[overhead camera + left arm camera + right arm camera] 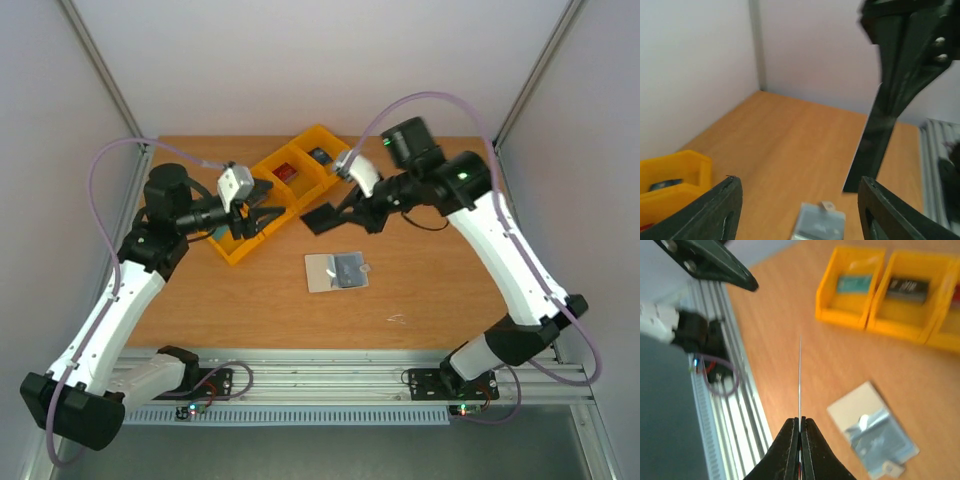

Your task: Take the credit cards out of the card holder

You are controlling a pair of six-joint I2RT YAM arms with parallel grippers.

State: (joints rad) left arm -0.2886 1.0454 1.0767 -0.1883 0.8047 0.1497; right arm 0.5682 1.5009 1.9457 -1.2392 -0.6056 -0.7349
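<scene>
Top external | right gripper (348,212) clamped on black card (322,219) | left gripper (262,212) jaws apart | card holder (337,271) open on table (430,290)

We can read nothing here: no word, number or brand comes clear in any view. The closest we get is in the right wrist view, where a dark flat item (909,286) lying in a yellow bin (895,327) bears pale marks, too blurred to make out. From above, the black card (322,219) pinched in the right hand (343,212) and the open card holder (337,271) on the counter (430,290) are too small to show us any print.
</scene>
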